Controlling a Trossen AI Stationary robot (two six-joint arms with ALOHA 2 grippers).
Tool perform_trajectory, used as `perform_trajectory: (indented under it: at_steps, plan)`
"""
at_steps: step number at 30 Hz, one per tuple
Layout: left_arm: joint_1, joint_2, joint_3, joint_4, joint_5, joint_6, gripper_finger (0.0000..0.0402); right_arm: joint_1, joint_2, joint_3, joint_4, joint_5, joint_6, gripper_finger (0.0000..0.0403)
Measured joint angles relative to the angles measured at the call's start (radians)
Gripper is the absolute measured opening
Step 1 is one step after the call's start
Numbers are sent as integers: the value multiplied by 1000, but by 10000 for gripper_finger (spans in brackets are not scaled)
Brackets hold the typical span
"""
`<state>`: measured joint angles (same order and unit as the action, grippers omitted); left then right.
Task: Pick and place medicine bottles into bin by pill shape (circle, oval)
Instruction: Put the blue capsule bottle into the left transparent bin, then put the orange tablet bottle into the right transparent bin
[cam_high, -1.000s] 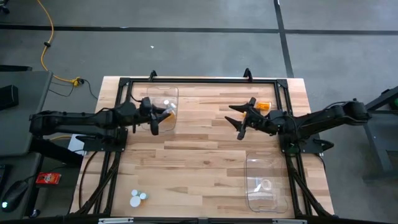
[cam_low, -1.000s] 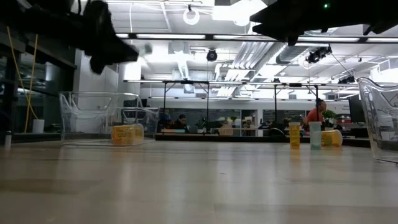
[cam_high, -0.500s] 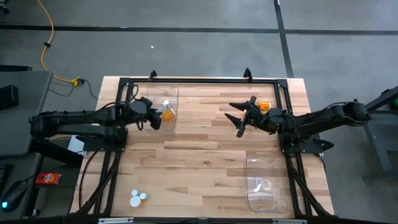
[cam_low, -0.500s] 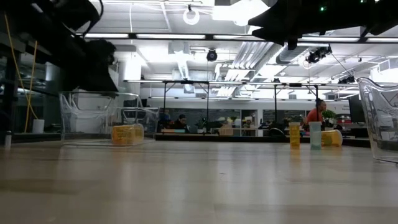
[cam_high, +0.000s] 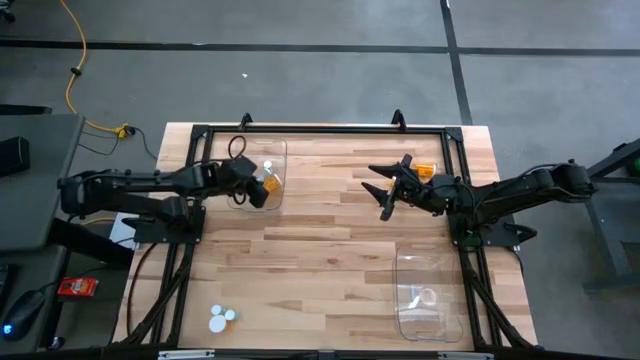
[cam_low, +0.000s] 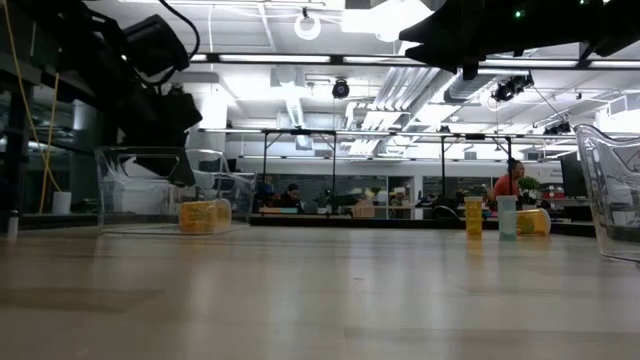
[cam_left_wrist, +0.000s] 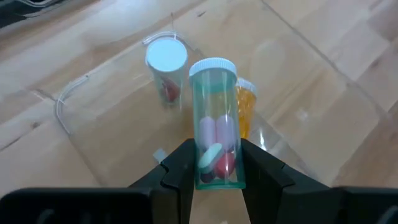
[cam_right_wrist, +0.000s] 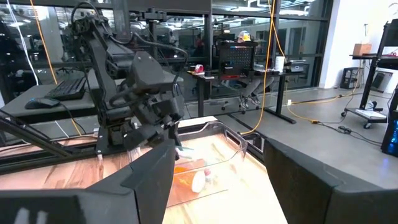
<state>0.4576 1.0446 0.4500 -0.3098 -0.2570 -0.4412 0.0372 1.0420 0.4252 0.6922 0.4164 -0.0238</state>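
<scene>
My left gripper (cam_high: 254, 189) is over the clear bin (cam_high: 276, 150) at the table's far left, shut on a teal-tinted bottle (cam_left_wrist: 214, 118) with a white cap and mixed pills inside. Below it in the bin, a white-capped bottle (cam_left_wrist: 166, 62) stands upright and an amber bottle (cam_left_wrist: 246, 111) lies on the bin floor. My right gripper (cam_high: 381, 193) hangs open and empty above the table's far middle. An amber bottle (cam_high: 425, 170) lies on the table beside it. Several white-capped bottles (cam_high: 219, 318) stand at the near left. My left gripper pinches the teal bottle's lower body (cam_left_wrist: 214, 163) between its two fingers (cam_left_wrist: 180, 171), one on each side. The bottle runs along the fingers, its white cap (cam_left_wrist: 212, 67) pointing away from the gripper and down toward the bin floor. It is lifted clear, above the two bottles in the bin.
A second clear bin (cam_high: 430, 296) stands at the near right; its wall shows in the low view (cam_low: 610, 190). The black frame rail (cam_high: 320, 129) runs along the table's far edge. Bare wood lies between the two bins.
My left gripper has gone down over the far-left bin and tipped its fingers downward, staying shut on the teal bottle.
</scene>
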Motion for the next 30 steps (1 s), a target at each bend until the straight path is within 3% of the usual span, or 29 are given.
perform_trajectory:
  at_steps: [16, 22, 30]
  plan:
    - [2, 4, 0, 48, -50, 6, 181, 0, 0, 0, 0, 0, -1, 238]
    - [-24, -86, 0, 310, 40, 75, 180, 0, 0, 0, -15, 0, 6, 238]
    - [-192, -139, -98, 878, 170, 306, 177, 0, 0, 0, -56, 1, 28, 238]
